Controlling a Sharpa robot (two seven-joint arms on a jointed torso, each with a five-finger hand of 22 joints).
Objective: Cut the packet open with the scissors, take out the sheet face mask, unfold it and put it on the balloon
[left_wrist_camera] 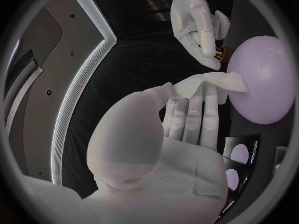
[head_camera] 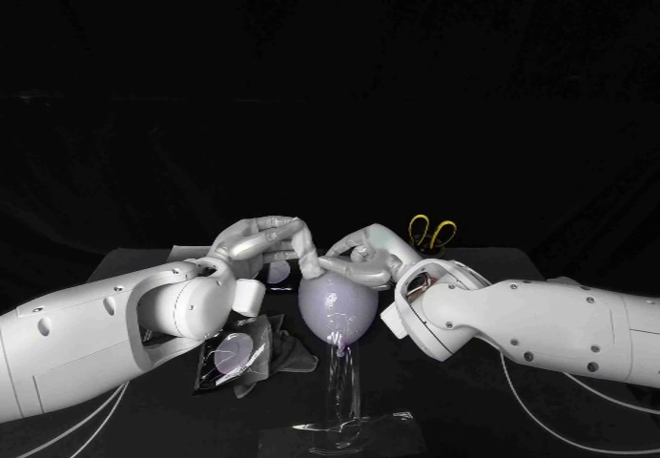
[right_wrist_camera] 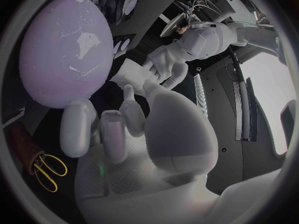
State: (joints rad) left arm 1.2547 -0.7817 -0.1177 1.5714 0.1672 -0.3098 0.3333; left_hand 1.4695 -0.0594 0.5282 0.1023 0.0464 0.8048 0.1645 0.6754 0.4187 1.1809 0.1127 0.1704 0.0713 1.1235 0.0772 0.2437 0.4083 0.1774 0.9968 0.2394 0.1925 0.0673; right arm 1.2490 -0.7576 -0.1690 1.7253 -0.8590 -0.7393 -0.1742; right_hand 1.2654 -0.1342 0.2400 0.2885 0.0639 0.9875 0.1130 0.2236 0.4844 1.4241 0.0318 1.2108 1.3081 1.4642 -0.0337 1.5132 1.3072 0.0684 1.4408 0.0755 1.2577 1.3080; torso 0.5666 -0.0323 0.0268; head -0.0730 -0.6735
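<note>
Now we are pinching the sheet face mask in the left robot hand, touching the centre-frame balloon; the right robot hand hold is unclear.

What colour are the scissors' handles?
Yellow; the scissors show most clearly in the right wrist view.

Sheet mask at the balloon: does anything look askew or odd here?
The sheet mask is a narrow, bunched strip, not spread out: one end is held in the fingers of the left hand, the other touches the balloon at its side. The opened packet lies beside the stand. Nothing looks spilled.
</note>
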